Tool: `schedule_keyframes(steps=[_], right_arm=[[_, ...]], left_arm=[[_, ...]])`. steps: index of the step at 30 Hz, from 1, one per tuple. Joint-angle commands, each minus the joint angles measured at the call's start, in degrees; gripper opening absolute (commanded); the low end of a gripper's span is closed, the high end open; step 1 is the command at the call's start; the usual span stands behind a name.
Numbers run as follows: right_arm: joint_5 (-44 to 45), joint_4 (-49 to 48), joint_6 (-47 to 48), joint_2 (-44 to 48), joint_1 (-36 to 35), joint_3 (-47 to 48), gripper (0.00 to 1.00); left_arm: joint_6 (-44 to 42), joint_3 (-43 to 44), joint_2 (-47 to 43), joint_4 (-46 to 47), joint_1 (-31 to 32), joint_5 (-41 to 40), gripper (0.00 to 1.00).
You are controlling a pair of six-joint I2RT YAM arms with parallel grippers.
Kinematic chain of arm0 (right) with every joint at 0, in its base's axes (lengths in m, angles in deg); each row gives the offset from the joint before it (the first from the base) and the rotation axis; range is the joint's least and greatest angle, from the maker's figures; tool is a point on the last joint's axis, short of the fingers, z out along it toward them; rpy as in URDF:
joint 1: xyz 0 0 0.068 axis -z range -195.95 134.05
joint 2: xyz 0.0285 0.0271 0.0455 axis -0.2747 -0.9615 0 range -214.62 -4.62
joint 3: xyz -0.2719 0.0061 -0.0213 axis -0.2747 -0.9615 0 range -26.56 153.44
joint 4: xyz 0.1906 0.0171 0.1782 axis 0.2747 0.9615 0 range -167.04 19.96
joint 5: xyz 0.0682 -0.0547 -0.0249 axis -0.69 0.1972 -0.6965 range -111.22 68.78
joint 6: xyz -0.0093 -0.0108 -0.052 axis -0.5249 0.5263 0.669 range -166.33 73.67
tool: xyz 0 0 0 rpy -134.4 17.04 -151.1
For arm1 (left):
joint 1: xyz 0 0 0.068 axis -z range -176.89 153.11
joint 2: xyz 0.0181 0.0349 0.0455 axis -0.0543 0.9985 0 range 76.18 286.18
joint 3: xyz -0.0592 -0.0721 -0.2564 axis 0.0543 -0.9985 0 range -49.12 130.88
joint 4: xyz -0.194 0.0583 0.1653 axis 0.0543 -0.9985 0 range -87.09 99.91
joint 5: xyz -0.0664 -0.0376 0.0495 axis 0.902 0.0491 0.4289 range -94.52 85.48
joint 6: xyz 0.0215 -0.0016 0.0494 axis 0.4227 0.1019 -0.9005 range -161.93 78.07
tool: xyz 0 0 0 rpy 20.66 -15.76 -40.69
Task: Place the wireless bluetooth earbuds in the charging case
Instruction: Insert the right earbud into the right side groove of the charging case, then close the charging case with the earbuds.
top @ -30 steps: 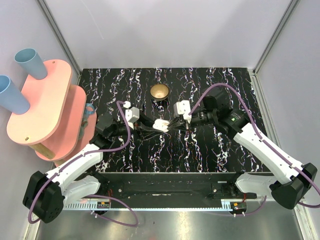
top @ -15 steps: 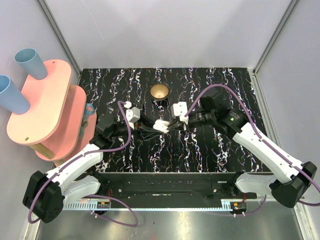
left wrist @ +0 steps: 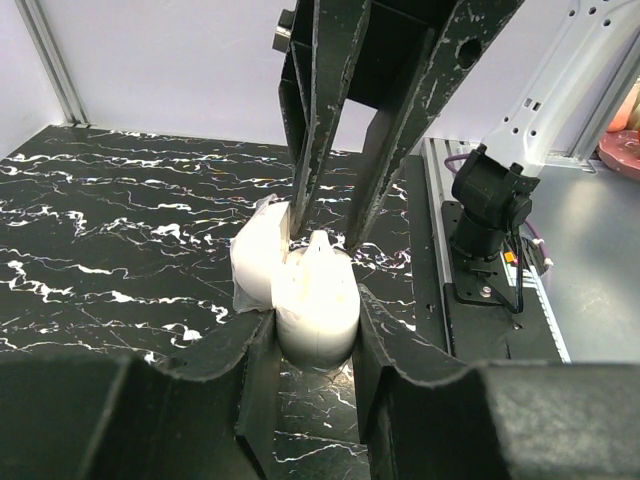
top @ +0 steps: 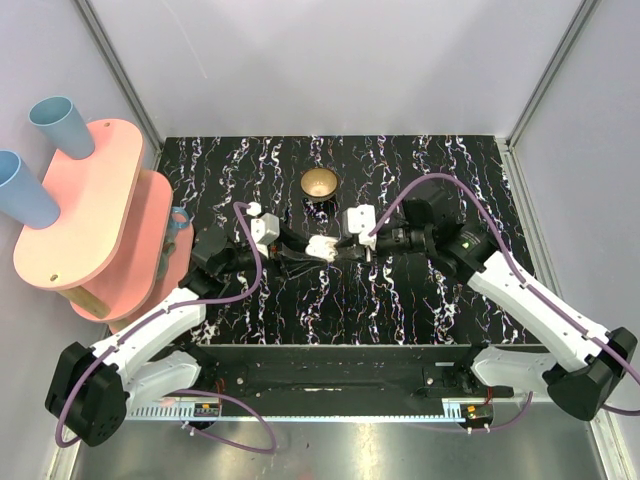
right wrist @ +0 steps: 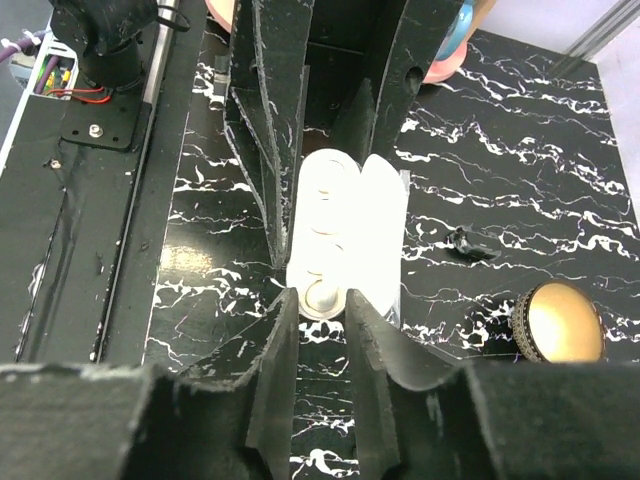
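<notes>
Left tool (left wrist: 314, 330): closed on the charging case (left wrist: 312, 305). The two fingers press against opposite sides of the case body, one on each flank. In the left wrist view the case sits directly between the fingertips, with its lid hinged open and leaning to one side.

Right tool (left wrist: 324, 232): the jaws are parted by a narrow gap. It approaches the case from the side opposite the left tool, so the two tools face each other tip to tip. In the top view the case lies between them near the middle of the bench (top: 420, 300). The right tool's fingertips straddle the end of the open case.

Earbud (right wrist: 320, 293): a small round white bud lies at the near end of the case, in the gap between the right tool's fingertips. Whether the pads touch it cannot be determined. The rest of the case interior is washed out bright white, so a second bud cannot be confirmed.

Case position: in front of the brass bowl (right wrist: 558, 322), well apart from it. The underside of the case does not touch the bench.

A small dark object (right wrist: 470, 243) lies on the bench between the case and the bowl.
</notes>
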Motion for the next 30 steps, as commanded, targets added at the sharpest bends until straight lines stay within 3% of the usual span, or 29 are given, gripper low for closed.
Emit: schedule_keyframes(steps=[1,11,13,18,21,24,27,30], right_arm=[[2.76,-7.85,-1.95,3.21,-0.36,-1.75,0.34],[4.60,-18.40,-7.48,9.54,-0.45,-7.46,0.45],[7.58,-24.95,-10.29,10.68,-0.36,-10.26,0.47],[24.58,-40.98,-28.47,12.53,-0.36,-15.46,0.70],[33.40,-37.42,-38.68,10.34,-0.36,-11.35,0.78],[37.81,-25.74,-43.60,6.74,-0.36,-3.00,0.86],[36.43,-21.84,-48.09,4.80,-0.36,0.70,0.96],[33.18,-20.88,-53.18,2.34,-0.19,2.90,1.00]], left_arm=[[-1.71,2.80,-0.96,1.78,0.33,-0.04,0.00],[-3.29,2.09,-1.75,0.46,0.33,-4.34,0.00],[-3.73,1.74,-2.01,0.38,0.33,-5.40,0.00],[-3.73,0.43,-3.51,1.08,0.42,-9.62,0.00],[-3.65,0.07,-4.30,1.43,0.42,-10.85,0.00],[-3.38,-0.10,-4.74,1.69,0.51,-11.47,0.00],[-2.77,-0.54,-5.18,2.31,0.42,-11.73,0.00],[-1.19,-1.24,-5.44,4.32,0.51,-12.00,0.00]])
